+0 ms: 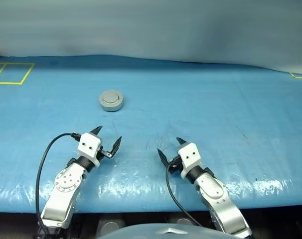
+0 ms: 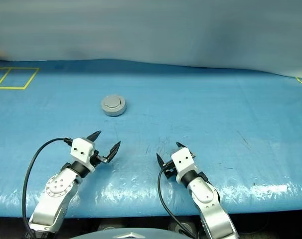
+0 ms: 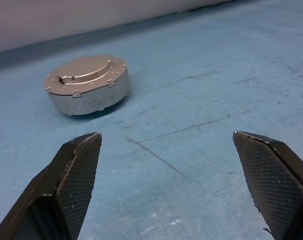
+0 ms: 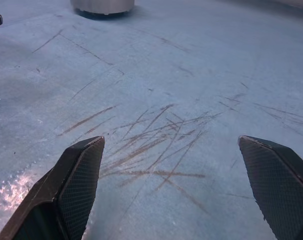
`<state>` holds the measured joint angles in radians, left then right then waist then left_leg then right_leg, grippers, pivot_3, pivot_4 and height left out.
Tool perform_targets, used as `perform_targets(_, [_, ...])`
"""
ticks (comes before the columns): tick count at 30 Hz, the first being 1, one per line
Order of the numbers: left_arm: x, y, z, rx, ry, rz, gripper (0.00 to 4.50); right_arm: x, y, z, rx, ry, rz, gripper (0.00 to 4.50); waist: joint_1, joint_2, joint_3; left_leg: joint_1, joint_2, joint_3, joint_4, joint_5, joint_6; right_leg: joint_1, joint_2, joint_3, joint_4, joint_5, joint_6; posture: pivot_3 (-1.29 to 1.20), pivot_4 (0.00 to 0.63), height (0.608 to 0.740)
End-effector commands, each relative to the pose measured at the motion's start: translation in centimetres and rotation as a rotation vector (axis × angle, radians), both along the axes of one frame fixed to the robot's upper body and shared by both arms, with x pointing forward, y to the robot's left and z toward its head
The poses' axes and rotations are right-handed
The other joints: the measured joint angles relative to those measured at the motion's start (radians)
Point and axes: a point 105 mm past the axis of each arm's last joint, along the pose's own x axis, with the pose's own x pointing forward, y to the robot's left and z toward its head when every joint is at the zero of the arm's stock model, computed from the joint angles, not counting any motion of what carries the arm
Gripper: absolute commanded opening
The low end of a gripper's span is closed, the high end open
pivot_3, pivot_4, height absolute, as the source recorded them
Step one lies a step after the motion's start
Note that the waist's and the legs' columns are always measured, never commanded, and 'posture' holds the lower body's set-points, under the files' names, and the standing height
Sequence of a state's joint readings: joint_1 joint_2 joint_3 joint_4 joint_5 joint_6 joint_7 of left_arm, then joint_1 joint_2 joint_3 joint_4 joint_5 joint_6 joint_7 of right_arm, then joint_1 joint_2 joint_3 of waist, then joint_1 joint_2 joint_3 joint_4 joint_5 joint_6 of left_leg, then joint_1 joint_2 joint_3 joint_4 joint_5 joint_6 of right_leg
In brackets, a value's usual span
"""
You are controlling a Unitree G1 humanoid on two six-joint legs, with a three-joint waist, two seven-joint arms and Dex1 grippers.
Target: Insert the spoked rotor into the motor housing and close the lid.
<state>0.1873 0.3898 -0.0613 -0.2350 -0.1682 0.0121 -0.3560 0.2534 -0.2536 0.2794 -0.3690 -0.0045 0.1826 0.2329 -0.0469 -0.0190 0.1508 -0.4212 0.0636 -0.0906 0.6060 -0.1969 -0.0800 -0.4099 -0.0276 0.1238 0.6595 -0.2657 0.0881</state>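
Note:
The motor housing [image 1: 111, 100] sits on the blue table as a closed grey puck, left of centre. Its lid [image 3: 86, 70] lies flat on top, plain grey face up. The spoked rotor is hidden. My left gripper [image 1: 107, 135] hovers just in front of the housing, open and empty, fingers apart from the shell. The left wrist view has the housing [image 3: 91, 97] beyond the two spread fingertips. My right gripper [image 1: 169, 146] stands open and empty to the right, over scratched table surface. The housing's base [image 4: 102, 6] shows in the right wrist view too.
A blue sheet [image 1: 230, 114] covers the table, whose front edge runs just under both wrists. A yellow tape rectangle [image 1: 11, 73] marks the far left and a yellow corner mark [image 1: 300, 75] the far right. A pale backdrop [image 1: 151, 25] rises behind the table.

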Motion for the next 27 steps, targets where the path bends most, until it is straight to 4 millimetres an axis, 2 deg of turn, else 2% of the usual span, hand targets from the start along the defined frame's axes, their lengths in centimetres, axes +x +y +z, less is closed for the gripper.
perform_targets(1, [-0.41, -1.09, 0.13, -0.01, -0.007, -0.067, 4.48, -0.22, 0.1, 1.73, 0.031, -0.061, 0.009, 4.5, 0.0, 0.0, 0.0, 0.0, 0.0, 0.0, 0.0, 0.0, 0.0, 0.0, 0.0, 0.0, 0.0, 0.0, 0.0, 0.0, 0.15, 0.74])
perform_targets(27, [-0.45, -1.49, -0.63, 0.001, 0.025, -0.11, 4.48, -0.18, 0.37, 1.99, 0.032, -0.06, 0.036, 4.5, 0.001, -0.001, 0.001, 0.002, 0.0, 0.001, 0.004, 0.0, 0.001, 0.004, 0.0, 0.0, 0.001, 0.001, 0.001, 0.0, 0.15, 0.74])
